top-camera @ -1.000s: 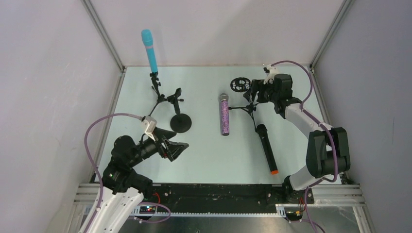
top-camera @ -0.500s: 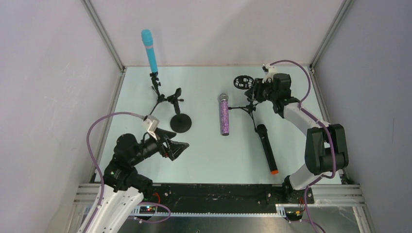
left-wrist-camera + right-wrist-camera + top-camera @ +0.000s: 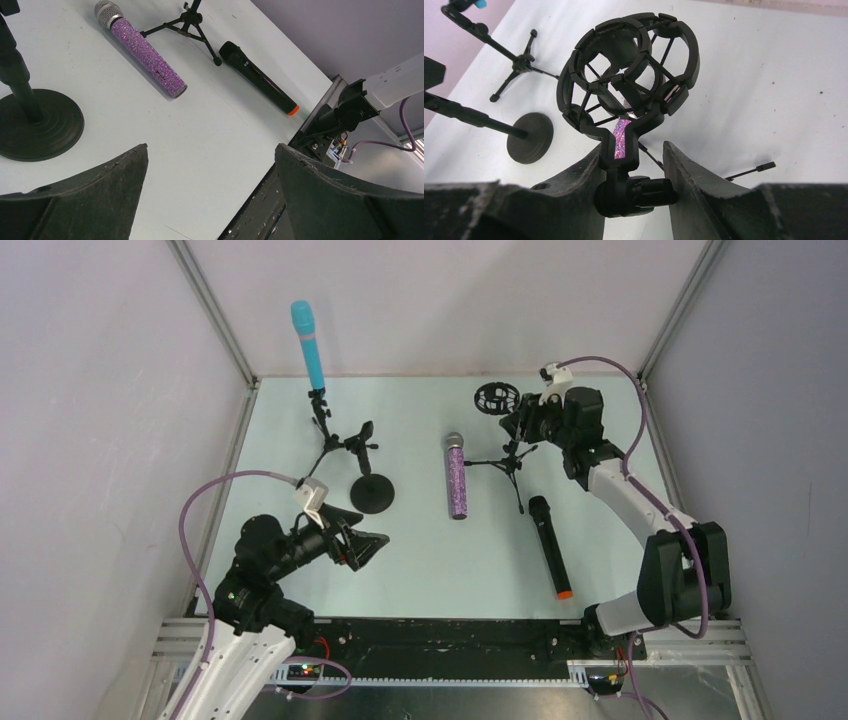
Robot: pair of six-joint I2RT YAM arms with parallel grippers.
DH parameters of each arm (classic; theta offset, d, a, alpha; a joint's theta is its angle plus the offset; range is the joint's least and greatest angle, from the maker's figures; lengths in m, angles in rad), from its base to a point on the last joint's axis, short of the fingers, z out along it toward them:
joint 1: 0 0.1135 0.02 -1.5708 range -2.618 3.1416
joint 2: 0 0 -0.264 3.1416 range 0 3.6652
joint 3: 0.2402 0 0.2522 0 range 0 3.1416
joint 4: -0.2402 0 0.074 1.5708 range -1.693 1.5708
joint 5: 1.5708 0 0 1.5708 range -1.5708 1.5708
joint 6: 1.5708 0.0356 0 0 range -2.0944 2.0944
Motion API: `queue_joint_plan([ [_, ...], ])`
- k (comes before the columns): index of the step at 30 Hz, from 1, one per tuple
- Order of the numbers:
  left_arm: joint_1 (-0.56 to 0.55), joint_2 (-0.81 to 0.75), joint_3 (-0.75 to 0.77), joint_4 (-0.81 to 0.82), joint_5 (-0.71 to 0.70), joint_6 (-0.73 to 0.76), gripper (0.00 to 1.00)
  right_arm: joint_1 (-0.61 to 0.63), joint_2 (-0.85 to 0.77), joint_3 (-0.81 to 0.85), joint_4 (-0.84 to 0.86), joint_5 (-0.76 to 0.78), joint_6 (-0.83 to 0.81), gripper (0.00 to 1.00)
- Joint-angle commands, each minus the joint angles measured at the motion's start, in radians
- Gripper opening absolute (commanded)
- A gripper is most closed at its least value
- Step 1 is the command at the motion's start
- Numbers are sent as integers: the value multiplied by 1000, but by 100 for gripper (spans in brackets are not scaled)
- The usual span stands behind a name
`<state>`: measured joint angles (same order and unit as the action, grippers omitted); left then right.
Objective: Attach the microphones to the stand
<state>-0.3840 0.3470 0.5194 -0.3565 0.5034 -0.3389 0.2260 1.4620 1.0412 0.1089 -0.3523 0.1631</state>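
- Pale green worktop [image 3: 420,560], walled in white, carries everything.
- Right jaws are clamped on the neck of the shock-mount stand [image 3: 629,75], just under its cage.
- Purple microphone [image 3: 457,478] lies flat just left of that stand's legs, its long axis running far to near and its mesh head at the far end.
- Black microphone [image 3: 550,545] lies on the stand's near side, orange end nearest the arm bases.
- Blue microphone [image 3: 308,345] stands upright well left of the stand, already mounted.
- Left jaws gape wide and empty, well left of the stand. That free arm looks best placed to fetch the purple microphone.
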Motion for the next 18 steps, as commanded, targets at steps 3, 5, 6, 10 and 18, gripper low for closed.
queue_joint_plan([
  [3,-1,5,-1,11,14,18,100,2,-108,40,87,23,0,22],
  [5,-1,1,-2,11,12,17,100,3,-136,40,97,34,9,16],
  [6,-2,0,-2,10,11,17,100,2,-155,40,104,38,11,14],
  [10,-1,0,-2,11,9,17,100,1,-215,40,116,44,12,10],
  [18,-3,-9,-4,10,2,16,100,2,-327,59,122,-1,36,6],
])
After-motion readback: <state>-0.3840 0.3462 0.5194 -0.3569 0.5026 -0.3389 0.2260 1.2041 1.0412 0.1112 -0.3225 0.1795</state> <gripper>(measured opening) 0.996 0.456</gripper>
